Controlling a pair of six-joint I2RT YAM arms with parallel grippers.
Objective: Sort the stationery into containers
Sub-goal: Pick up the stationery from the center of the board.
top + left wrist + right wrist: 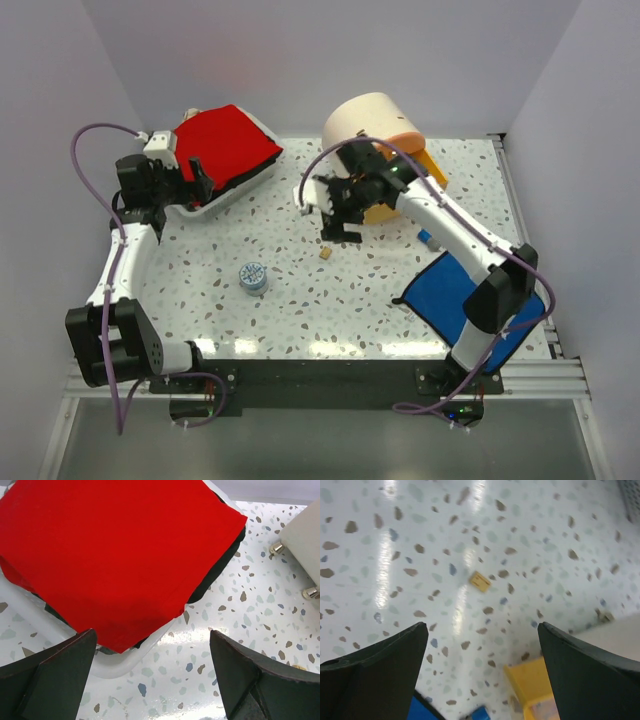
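Observation:
The white case with a red top [225, 140] lies at the back left; the left wrist view shows its red top [115, 555] and white rim [125, 662]. My left gripper [197, 178] is open and empty at the case's near corner [152, 680]. The cream drum [362, 122] stands at the back centre with its yellow drawer [385, 212] pulled out. My right gripper [333, 212] is open and empty [482, 670], above the table in front of the drum. A tiny tan cube [325, 254] lies just in front of it [480, 580]. A blue-patterned tape roll [253, 277] sits mid-left.
A flat blue cloth [455, 295] lies at the front right under the right arm. A small blue-grey stub [428, 240] lies between the cloth and the yellow drawer [535, 685]. The drum's side with two small knobs [276, 548] shows at the right of the left wrist view.

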